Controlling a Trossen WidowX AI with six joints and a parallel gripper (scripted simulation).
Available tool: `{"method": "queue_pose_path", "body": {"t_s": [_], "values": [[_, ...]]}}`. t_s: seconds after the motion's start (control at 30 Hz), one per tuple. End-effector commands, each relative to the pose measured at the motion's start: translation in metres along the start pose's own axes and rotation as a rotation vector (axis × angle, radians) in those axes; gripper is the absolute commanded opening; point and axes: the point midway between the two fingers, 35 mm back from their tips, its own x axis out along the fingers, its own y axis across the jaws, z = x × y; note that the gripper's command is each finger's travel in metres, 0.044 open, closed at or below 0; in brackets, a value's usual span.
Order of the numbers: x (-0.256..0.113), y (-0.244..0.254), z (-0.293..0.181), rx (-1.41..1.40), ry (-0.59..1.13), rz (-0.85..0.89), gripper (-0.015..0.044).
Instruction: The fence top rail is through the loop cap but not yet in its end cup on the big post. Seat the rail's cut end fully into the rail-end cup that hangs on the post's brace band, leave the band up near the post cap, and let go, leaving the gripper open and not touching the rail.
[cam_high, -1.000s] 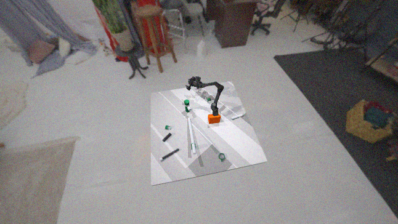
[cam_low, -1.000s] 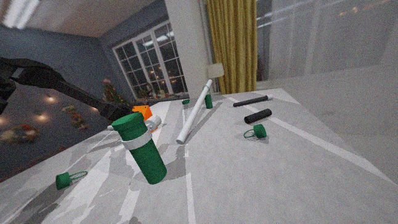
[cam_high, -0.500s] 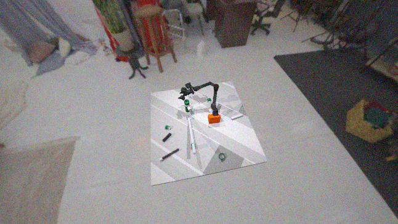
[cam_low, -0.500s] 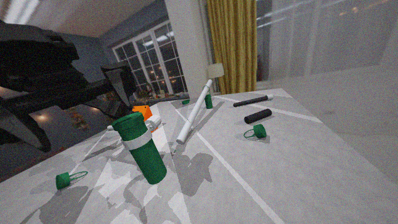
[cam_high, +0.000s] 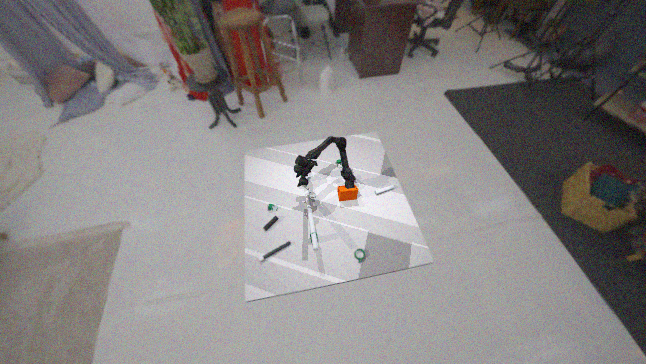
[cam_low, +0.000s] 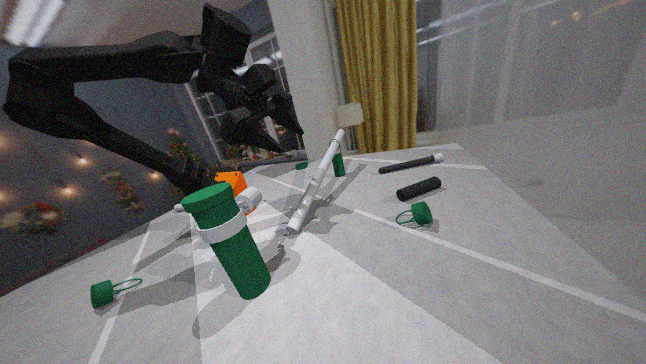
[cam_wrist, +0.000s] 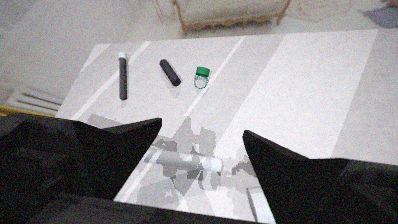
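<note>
The white rail (cam_high: 312, 225) (cam_low: 320, 180) (cam_wrist: 180, 161) slopes through the loop (cam_low: 335, 143) of the far small green post (cam_low: 339, 165). Its cut end (cam_low: 294, 226) (cam_wrist: 214, 164) is low, in the open, outside the white end cup (cam_low: 250, 199). The cup hangs on the white brace band (cam_low: 222, 229), high on the green big post (cam_low: 242, 260), just below its cap (cam_low: 207, 192). The big post is hidden behind the arm in the top view. My gripper (cam_low: 292, 142) (cam_wrist: 202, 127) is open and empty, above the rail and not touching it.
An orange block (cam_high: 348, 193) (cam_low: 231, 180) is at the arm's base. A green looped cap (cam_high: 272, 207) (cam_low: 421, 213) (cam_wrist: 202, 71), a black tube (cam_high: 271, 223) (cam_low: 419, 189) (cam_wrist: 170, 72) and a dark rod (cam_high: 276, 250) (cam_low: 407, 164) (cam_wrist: 123, 77) lie on one side. Another looped cap (cam_low: 101, 294) lies beyond the big post.
</note>
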Motion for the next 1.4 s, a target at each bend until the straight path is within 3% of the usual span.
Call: {"method": "queue_pose_path", "body": {"t_s": [0.0,0.13,0.33,1.03,1.2,1.37], "values": [[-0.014,0.049,-0.025,-0.096,0.077,-0.028,0.044],[-0.029,0.083,-0.049,-0.189,0.115,-0.081,0.044],[-0.031,0.08,-0.05,-0.229,0.12,-0.078,0.044],[-0.056,-0.072,-0.074,-1.699,0.122,0.1,0.044],[-0.06,-0.087,-0.082,-1.902,0.108,0.113,0.044],[-0.06,-0.088,-0.082,-1.911,0.108,0.113,0.044]]}}
